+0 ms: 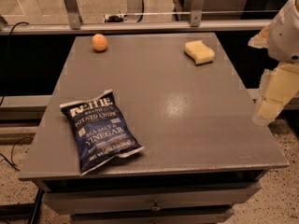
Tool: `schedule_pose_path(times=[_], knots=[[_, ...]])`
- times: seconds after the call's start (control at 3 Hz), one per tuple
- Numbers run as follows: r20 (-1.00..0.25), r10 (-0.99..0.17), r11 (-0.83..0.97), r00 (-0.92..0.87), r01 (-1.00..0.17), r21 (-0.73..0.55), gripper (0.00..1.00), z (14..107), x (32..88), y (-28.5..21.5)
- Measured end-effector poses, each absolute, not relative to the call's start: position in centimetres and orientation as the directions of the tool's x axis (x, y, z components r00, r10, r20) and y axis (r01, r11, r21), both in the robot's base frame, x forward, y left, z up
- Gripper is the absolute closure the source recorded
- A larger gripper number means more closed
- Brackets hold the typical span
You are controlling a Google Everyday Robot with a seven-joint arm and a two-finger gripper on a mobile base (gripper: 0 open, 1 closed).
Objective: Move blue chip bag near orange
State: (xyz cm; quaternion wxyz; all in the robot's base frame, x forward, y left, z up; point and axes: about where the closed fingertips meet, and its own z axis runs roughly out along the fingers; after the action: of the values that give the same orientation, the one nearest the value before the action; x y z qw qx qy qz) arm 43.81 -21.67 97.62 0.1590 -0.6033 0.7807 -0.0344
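Note:
The blue chip bag (100, 129) lies flat near the front left corner of the grey table (187, 115), with the white "VINEGAR" lettering facing up. The orange (99, 42) sits at the back left of the table, well behind the bag. My gripper (272, 97) hangs at the right edge of the view, beside the table's right side and above the floor. It is far from both the bag and the orange and holds nothing that I can see.
A pale yellow sponge (199, 52) lies at the back right of the table. A metal rail with glass panels (140, 26) runs behind the table. Drawers (154, 202) sit under the front edge.

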Motion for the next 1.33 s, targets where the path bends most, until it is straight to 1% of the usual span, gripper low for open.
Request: schedule_pose_path(times=[0.33,0.67,1.0,1.33], knots=[[-0.207,-0.953,0.27,-0.221,-0.931,-0.246,0.0,97.6,43.8,-21.7],[-0.248,-0.949,0.254,-0.196,-0.94,-0.228,0.0,96.9,43.8,-20.0],[-0.324,-0.936,0.202,-0.136,-0.963,-0.18,0.0,94.5,44.4,-14.7],[-0.416,-0.906,0.137,-0.079,-0.984,-0.111,0.0,91.3,44.5,-7.9]])
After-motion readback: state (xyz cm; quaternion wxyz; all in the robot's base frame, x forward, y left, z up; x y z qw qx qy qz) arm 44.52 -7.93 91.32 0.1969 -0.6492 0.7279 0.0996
